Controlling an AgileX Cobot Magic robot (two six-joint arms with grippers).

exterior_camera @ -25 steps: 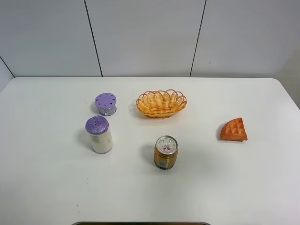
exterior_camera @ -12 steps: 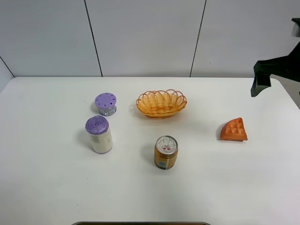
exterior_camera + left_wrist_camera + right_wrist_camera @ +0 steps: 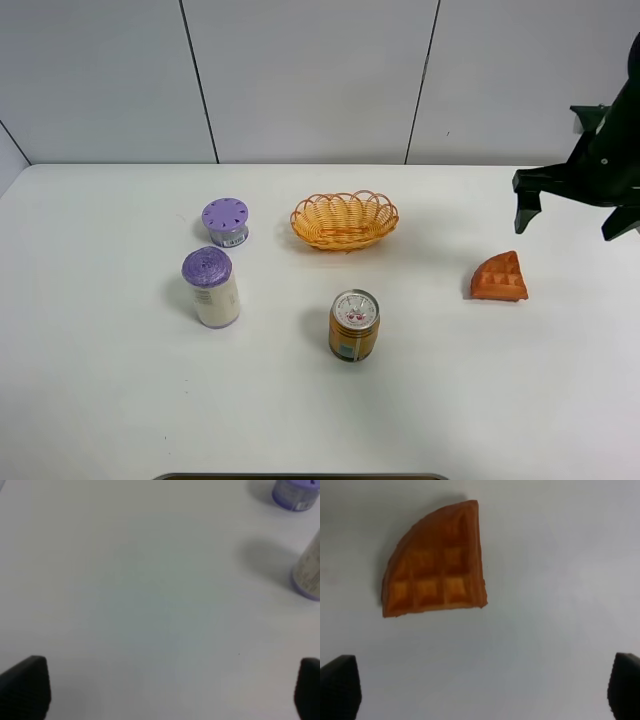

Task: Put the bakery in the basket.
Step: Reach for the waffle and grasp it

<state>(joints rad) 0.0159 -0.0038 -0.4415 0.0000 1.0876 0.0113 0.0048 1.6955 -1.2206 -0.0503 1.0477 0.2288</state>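
1. Exterior high: only this view takes in the whole table (image 3: 120, 400). It holds one bakery (image 3: 499, 277), lying flat on the right side, well apart from one basket (image 3: 344, 238) at the middle back. There is also one orange can (image 3: 354, 325) and two purple-lidded containers, a tall white bottle (image 3: 211, 288) with a short jar (image 3: 226, 221) behind it. One gripper shows, the right gripper (image 3: 565, 228), hanging above the table just behind the bakery with its fingers spread wide and holding nothing. Half a second ago it sat higher, at the picture's right edge, and a second ago no arm showed. The things on the table lie as before
2. Left wrist: the left gripper (image 3: 165, 690), unseen from above, has two dark fingertips set wide apart with bare table between them. Of the things, only the bottle and the jar show, at the picture's edge
3. Right wrist: the bakery shows close up, its grid of square dimples facing up. It lies on the table ahead of the right gripper's wide-set fingertips, touching neither
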